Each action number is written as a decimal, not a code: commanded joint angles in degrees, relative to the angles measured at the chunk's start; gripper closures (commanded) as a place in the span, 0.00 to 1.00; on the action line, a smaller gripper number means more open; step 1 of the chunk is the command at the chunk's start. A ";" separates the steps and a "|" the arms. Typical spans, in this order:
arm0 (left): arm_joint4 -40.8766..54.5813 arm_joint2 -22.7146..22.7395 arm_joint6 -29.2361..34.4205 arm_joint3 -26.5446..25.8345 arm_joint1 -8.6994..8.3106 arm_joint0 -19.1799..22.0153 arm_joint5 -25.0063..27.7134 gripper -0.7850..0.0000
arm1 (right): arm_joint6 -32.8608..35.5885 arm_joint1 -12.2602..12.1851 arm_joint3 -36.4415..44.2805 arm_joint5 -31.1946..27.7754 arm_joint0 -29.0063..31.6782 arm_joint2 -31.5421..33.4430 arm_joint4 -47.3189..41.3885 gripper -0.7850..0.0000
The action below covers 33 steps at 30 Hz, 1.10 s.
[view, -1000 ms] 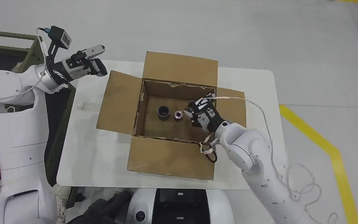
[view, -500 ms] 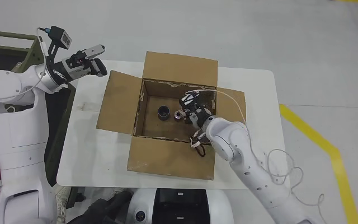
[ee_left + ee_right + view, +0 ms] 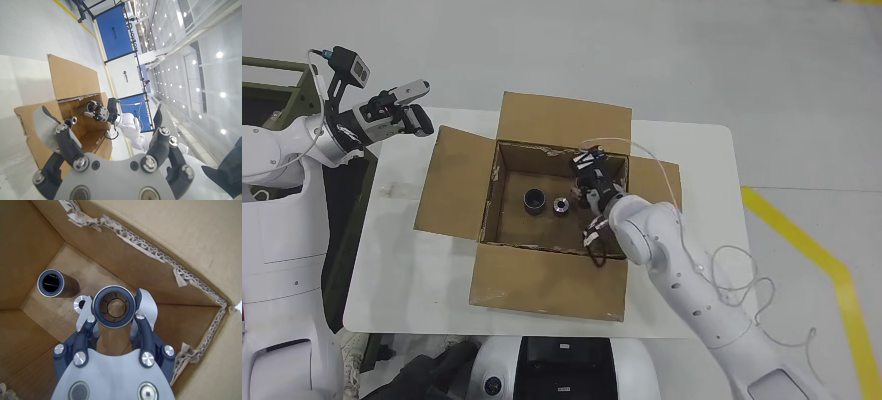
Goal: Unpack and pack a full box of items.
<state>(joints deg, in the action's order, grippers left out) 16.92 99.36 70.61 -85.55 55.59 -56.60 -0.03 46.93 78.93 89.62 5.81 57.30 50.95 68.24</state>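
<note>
White tabletop [image 3: 392, 270] carries your open cardboard box [image 3: 542, 285]. Inside it your right gripper [image 3: 589, 186] is clamped on a metal sleeve [image 3: 114, 309], near a dark cylinder [image 3: 534, 201] and a small flange [image 3: 561, 206] on the floor. Your left gripper [image 3: 410, 108] hangs spread wide, empty, apart from the box.

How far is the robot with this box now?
Done: the box stands with flaps open. In hand: the right end effector is shut on one bearing inside it. Already packed: a dark cylinder and a small flanged part on its floor; remaining: to set down the held bearing; the left end effector hovers open.
</note>
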 commanded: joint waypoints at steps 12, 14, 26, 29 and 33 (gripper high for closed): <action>0.00 0.00 0.00 0.00 0.00 0.00 0.00 0.00 | 5.46 1.46 -4.55 1.93 -3.31 -1.67 -0.68 0.89; 0.00 0.00 0.00 0.00 0.00 0.00 0.00 0.00 | 5.70 1.68 -4.88 2.40 -3.50 -2.00 -0.39 0.88; 0.00 0.00 0.00 0.00 0.00 0.00 0.00 0.00 | 6.31 2.50 -5.66 2.94 -3.12 -2.82 0.45 0.38; 0.00 0.00 0.00 0.00 0.00 0.00 0.00 0.00 | 6.53 2.50 -4.54 2.87 -2.53 -2.50 0.73 0.26; 0.00 0.00 0.00 0.00 0.00 0.00 0.00 0.00 | 6.65 2.25 -1.25 2.64 -0.92 -1.58 1.66 0.16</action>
<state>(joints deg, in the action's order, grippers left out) 16.92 99.36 70.61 -85.55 55.59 -56.60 -0.03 53.59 81.25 87.56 8.52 56.01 49.16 69.72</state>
